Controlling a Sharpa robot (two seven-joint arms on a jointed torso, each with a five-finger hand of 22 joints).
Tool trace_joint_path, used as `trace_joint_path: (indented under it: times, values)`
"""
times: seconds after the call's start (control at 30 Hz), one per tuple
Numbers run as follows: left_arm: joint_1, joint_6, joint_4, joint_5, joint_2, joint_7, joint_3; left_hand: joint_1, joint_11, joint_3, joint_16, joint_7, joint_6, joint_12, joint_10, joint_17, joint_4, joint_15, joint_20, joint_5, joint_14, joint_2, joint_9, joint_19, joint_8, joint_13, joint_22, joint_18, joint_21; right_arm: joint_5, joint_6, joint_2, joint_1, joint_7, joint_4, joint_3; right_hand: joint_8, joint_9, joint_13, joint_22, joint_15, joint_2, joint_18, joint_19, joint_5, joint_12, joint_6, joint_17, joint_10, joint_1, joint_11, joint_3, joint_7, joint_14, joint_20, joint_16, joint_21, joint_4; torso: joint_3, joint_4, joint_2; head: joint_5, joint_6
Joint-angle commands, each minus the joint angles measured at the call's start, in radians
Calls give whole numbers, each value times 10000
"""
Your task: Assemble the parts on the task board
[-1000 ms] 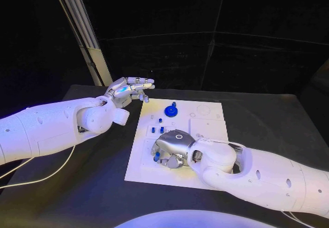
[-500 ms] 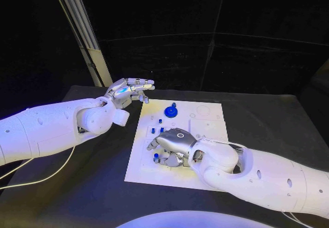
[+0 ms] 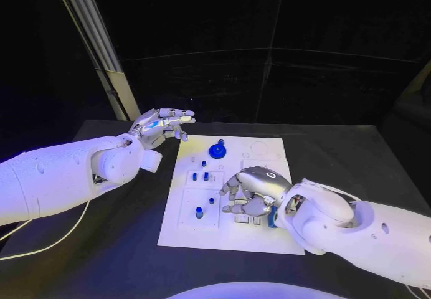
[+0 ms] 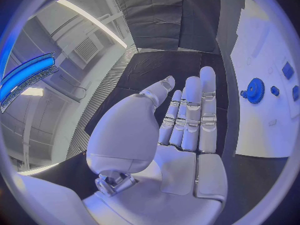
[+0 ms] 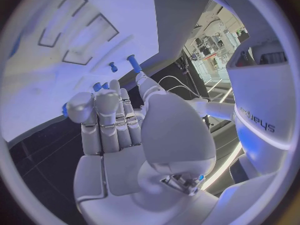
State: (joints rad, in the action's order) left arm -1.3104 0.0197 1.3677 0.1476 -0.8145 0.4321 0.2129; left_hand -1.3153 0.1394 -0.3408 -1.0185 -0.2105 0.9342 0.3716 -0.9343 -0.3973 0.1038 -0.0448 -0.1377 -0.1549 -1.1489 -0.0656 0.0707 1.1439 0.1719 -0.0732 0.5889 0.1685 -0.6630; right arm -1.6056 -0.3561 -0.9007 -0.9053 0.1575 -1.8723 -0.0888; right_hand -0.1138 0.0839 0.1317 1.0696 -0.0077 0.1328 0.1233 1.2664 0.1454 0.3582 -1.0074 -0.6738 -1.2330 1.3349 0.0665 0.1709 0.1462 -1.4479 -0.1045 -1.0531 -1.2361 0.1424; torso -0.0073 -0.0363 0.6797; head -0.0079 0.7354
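Task board sits dead centre on the black table, long side running toward 12 o'clock, with bare tabletop all round it. From my seat the widest open strips are at 3 and 9 o'clock of the board, so the arms have room on both flanks.

My right hand is well above the middle of the board, fingers curled under. In the right wrist view there's a small blue piece showing at the fingertips, but I honestly cannot tell if it's pinched or just lying beside them.

Left hand hangs off the board's far left corner, at about 10 o'clock of it, fingers straight and loosely apart, nothing in it.

Parts I can see: the blue gear near the far edge at 12 o'clock of my right hand, and short blue pegs standing at 9 o'clock of that hand, just clear of it.
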Motion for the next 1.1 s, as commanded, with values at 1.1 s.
trace_joint_path:
  times: [1.1]
  values:
    - [49, -141, 180, -39, -145, 41, 55, 15, -27, 47, -12, 1, -82, 73, 77, 16, 14, 12, -20, -14, 55, 122, -16, -62, 67, 10, -12, 143, 37, 561, 1165, -1918, 402, 4476, -837, -49, -1785, 179, 7905, 2799, -372, -407, -681, 1551, 1563, 6725, 207, -4474, -642, -1885, -406, -3339, -393, -506, 372, -3073, -2005, 1523, -32, 242, -81, -595, -48]
